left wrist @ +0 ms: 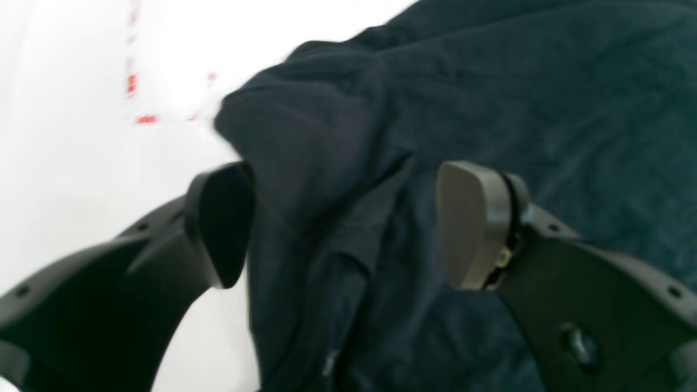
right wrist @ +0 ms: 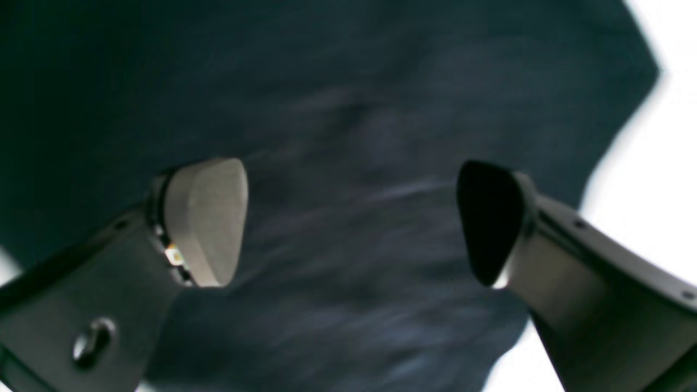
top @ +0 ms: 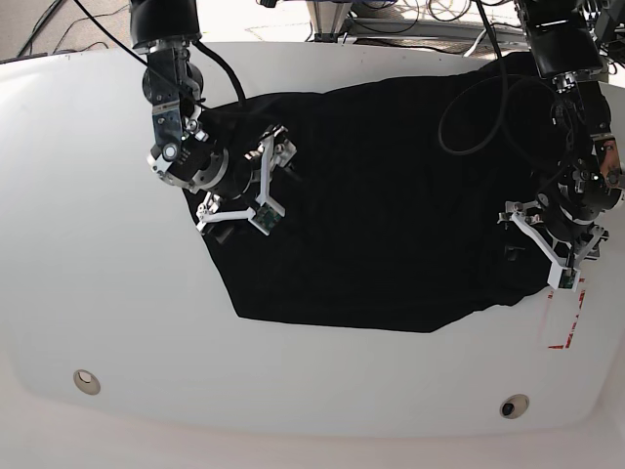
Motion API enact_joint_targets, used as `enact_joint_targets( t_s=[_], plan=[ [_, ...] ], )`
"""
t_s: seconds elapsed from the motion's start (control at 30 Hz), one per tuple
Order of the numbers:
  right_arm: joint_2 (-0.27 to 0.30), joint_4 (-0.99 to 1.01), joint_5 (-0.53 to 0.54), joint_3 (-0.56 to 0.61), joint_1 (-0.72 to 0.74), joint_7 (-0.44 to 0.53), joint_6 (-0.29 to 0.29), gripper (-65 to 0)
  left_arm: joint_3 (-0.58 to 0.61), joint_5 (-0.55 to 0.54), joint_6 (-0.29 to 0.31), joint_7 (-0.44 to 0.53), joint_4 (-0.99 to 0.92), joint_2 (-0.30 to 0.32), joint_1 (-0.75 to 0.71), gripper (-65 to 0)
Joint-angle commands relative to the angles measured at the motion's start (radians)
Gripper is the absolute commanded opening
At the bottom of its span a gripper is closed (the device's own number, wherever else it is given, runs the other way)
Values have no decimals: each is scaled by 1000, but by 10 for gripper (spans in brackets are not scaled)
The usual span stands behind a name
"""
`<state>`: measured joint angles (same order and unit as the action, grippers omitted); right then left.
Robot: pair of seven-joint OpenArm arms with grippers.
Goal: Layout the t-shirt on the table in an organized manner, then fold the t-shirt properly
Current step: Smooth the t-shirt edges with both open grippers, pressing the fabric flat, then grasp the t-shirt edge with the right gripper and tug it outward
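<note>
Two spread tools (left wrist: 343, 223) (right wrist: 351, 218) over the t-shirt (top: 391, 195) (table holes (top: 86, 380) only in base view)

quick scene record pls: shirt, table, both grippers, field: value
garment: large plain black fabric t-shirt, spread on the table, edge near left gripper bunched
surface: glossy white table
markings: red tape mark, round holes
left gripper: open, over the bunched edge, holding nothing
right gripper: open, over flat fabric, holding nothing

Glossy white bench (top: 322, 391) carries black t-shirt (top: 391, 215) spread flat; red tape mark (top: 564, 332) just beside left claw (top: 552, 249).
</note>
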<state>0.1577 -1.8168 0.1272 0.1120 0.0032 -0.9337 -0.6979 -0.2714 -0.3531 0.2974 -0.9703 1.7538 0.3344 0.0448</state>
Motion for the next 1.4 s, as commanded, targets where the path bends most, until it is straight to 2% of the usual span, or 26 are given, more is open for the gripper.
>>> enact_joint_targets(
  t_s=[0.0,0.13,0.27,0.43,0.8,1.07,1.37],
  plan=[
    [-2,107,13,-54,126,29,0,-67,-7,-4,1,21,47,36,-18,-157],
    [-2,233,13,-99,235,51,0,-67,-9,-4,1,21,82,42,-58,-157],
    [9,400,7,-140,344,127,0,-67,-48,-4,1,21,123,42,-125,-157],
    [49,618,10,-140,450,210,0,-67,-119,-7,1,21,142,39,-188,-157],
    [89,1006,12,-142,530,453,0,-67,-280,-139,1,21,154,44,-308,-157],
    [82,1038,13,-143,495,479,0,-67,-319,-146,1,21,154,44,-339,-157],
    [21,972,12,-139,421,465,0,-68,-320,-145,1,21,153,44,-334,-157]
  ],
)
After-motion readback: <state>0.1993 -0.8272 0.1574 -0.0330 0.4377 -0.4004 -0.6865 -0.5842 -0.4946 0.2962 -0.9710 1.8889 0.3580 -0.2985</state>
